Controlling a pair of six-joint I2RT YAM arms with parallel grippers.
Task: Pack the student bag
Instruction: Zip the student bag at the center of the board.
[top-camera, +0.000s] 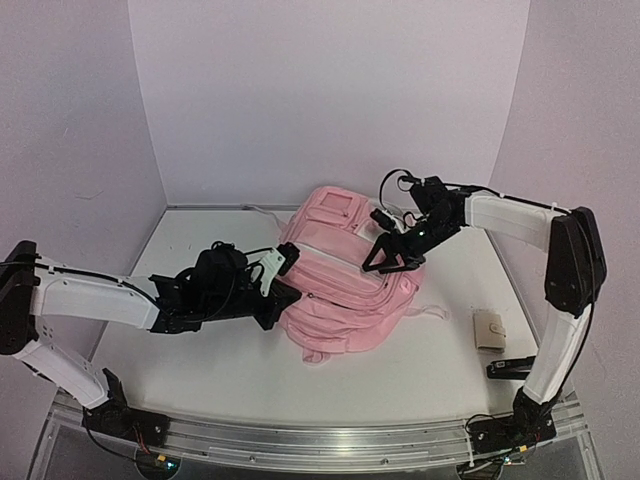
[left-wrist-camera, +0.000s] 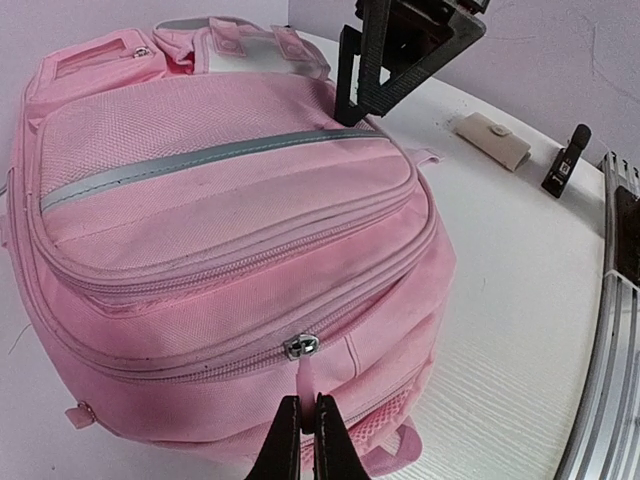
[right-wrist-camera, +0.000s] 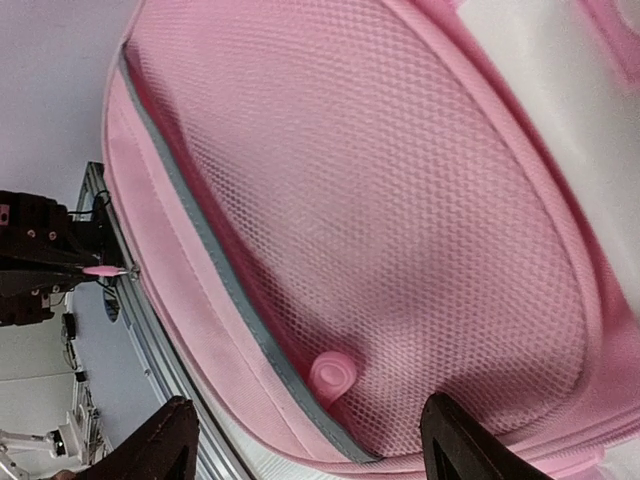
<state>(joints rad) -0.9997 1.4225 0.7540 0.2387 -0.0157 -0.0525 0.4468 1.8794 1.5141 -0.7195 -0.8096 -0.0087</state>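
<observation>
The student bag (top-camera: 345, 300) is a big pink backpack lying front side up in the middle of the table. My left gripper (left-wrist-camera: 308, 420) is at its near left side, shut on the pink pull tab (left-wrist-camera: 306, 384) that hangs from a metal zipper slider (left-wrist-camera: 300, 346). My right gripper (top-camera: 396, 258) rests open on the bag's front, beside the grey stripe (left-wrist-camera: 200, 158). In the right wrist view its fingertips (right-wrist-camera: 172, 440) stand wide apart around a small round pink tab (right-wrist-camera: 331, 374) on the mesh fabric, one pressing into the bag.
A small beige case (top-camera: 489, 329) lies on the table right of the bag, with a black clip (top-camera: 510, 368) nearer the right arm's base. A metal rail (top-camera: 320, 435) runs along the near edge. Walls close in at the back and sides.
</observation>
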